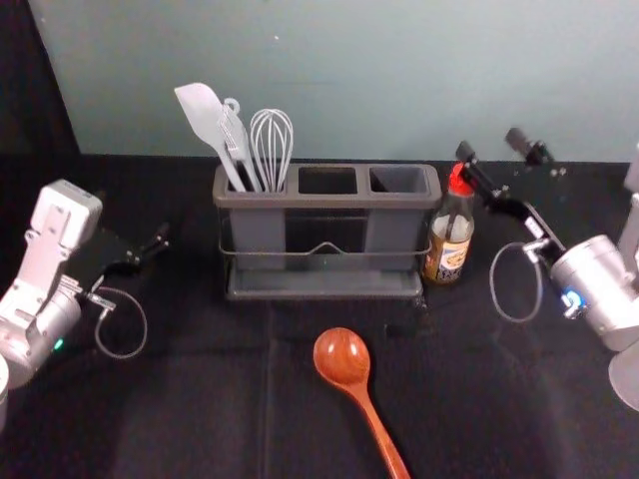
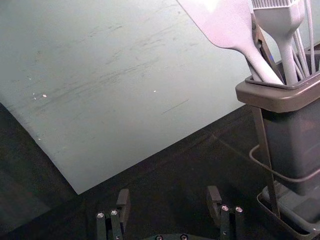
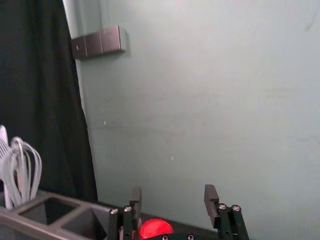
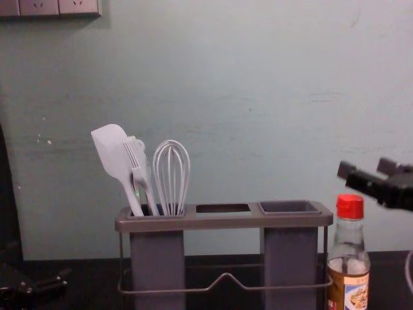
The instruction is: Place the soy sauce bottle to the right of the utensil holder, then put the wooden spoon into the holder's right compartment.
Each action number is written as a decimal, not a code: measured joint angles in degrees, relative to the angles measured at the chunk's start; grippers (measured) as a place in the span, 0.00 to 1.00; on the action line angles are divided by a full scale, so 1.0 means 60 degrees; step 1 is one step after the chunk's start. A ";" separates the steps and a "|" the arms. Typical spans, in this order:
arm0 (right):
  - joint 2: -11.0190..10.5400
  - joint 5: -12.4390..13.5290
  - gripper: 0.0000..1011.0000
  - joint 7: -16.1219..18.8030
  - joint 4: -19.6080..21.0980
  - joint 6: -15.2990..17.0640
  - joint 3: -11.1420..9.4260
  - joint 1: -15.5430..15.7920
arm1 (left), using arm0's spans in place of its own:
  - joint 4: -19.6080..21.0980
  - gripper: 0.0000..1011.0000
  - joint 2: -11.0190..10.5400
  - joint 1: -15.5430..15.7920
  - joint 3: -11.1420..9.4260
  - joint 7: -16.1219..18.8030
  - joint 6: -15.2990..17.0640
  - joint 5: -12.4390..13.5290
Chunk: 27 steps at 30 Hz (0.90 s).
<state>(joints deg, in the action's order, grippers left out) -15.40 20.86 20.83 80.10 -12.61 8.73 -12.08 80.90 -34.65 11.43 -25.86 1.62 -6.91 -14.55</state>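
Red-capped bottle (image 1: 451, 239), label (image 4: 356, 296) illegible, stands right of holder (image 1: 324, 200), right gripper (image 1: 490, 147) nearby, left gripper (image 1: 150, 243) opposite, both with jaws wide.

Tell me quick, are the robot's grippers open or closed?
Left gripper: open, empty, left of the holder.
Right gripper: open, empty, near the soy sauce bottle.

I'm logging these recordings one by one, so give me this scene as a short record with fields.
Soy sauce bottle: upright, right of the holder
Wooden spoon: lying in front of the holder
Left compartment: spatula, brush, whisk
Left tool: open, left of the holder
Right tool: open, near the bottle's cap
To do: spoon into right compartment
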 joint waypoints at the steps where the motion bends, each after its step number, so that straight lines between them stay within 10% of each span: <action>1: -0.0035 0.0011 0.81 -0.0004 0.0126 0.0021 -0.0027 0.0053 | 0.0000 0.99 0.0000 0.0000 0.0001 0.0000 -0.0001 0.0001; 15: -0.0685 0.0048 0.99 0.0077 0.2138 0.0397 -0.0166 0.1138 | 0.0000 0.99 0.0000 0.0001 0.0000 0.0000 0.0000 0.0000; 27: -0.1186 -0.0137 0.99 0.0714 0.2931 0.0667 0.0837 0.1755 | 0.0000 0.99 0.0000 0.0001 0.0001 0.0000 0.0000 0.0000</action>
<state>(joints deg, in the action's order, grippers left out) -22.52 20.04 25.12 97.68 -8.61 13.75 -1.55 80.90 -34.65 11.43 -25.86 1.62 -6.91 -14.55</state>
